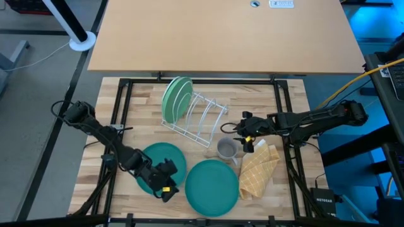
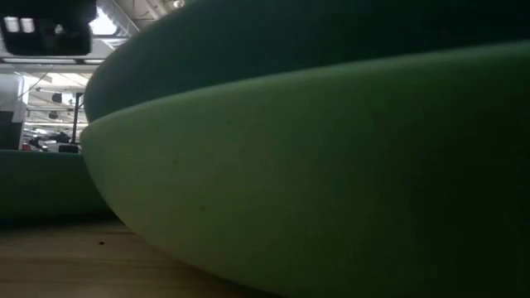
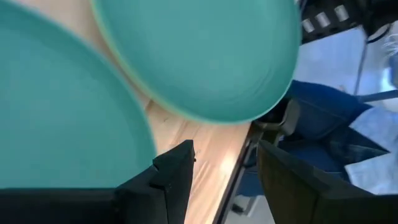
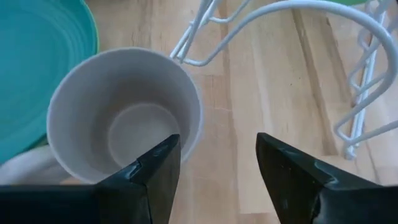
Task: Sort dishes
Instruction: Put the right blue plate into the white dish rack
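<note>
1. Your left gripper [image 1: 165, 185] is held well above the front left of the tabletop [image 1: 145, 101], at the front edge of the left teal plate [image 1: 163, 162]. Its fingers are spread and hold nothing; the left wrist view shows one finger [image 3: 177, 171] near that plate's rim and the other [image 3: 298, 180] out past the tabletop's edge.
2. The left teal plate lies flat, and the second teal plate [image 1: 212, 186] lies flat just to its right, their rims close together. In the left wrist view a strip of bare wood separates the two teal plates [image 3: 62, 112] and [image 3: 205, 56].
3. Two light green plates [image 1: 176, 99] stand on edge in the left end of the white wire rack [image 1: 205, 120], toward the back of the tabletop.
4. Your right gripper [image 1: 246, 140] is over the middle right, just beside the grey cup [image 1: 226, 149]. Its fingers are spread and hold nothing; in the right wrist view one finger [image 4: 158, 168] overlaps the rim of the cup [image 4: 124, 112], which stands upright with its mouth open.
5. The tan cloth [image 1: 257, 169] lies crumpled just right of the cup and the second teal plate.
6. The low view is almost filled by the side of a green plate [image 2: 331, 165] resting on the wood.
</note>
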